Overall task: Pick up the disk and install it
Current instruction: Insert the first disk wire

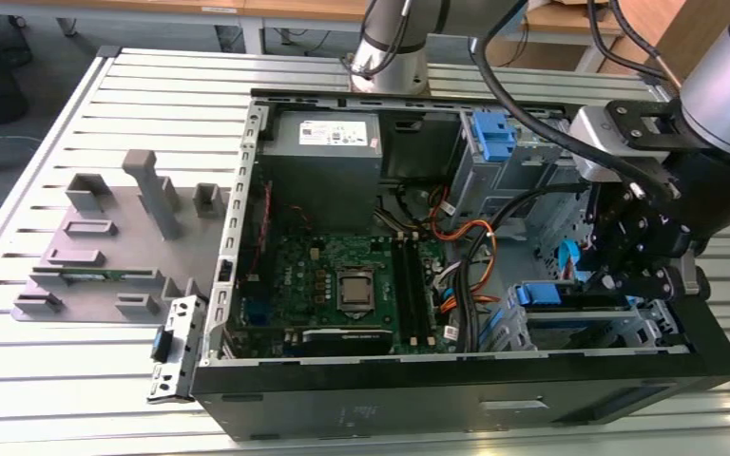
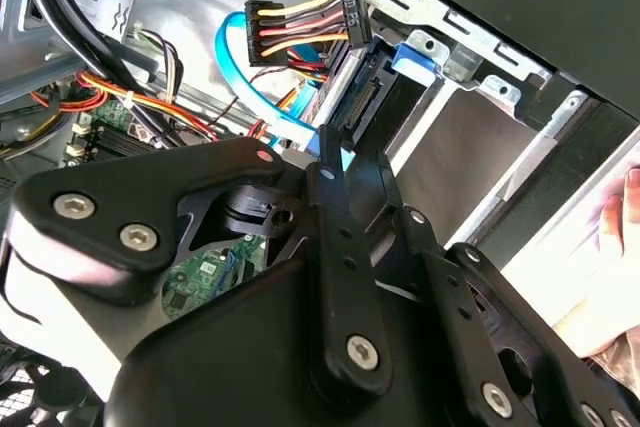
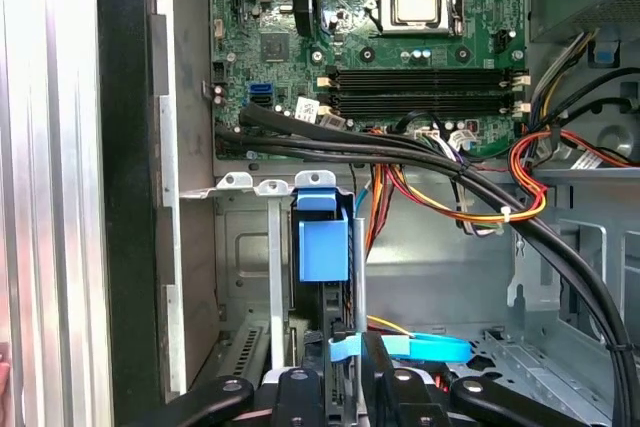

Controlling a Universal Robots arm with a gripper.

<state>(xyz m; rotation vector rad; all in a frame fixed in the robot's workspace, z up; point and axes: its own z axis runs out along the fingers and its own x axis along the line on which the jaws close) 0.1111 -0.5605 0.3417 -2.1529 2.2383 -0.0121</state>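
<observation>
Inside bay (image 3: 232,187): one disk (image 3: 322,247), one gripper (image 3: 345,362).

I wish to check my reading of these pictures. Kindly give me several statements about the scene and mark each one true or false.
1. The computer case is open and its motherboard is exposed. True.
2. The gripper is outside the case. False: it is inside, at the drive cage.
3. A fan cooler covers the processor. False: the processor is bare.
4. The disk, with its blue rail, sits in the drive cage close to the gripper. True.
</observation>
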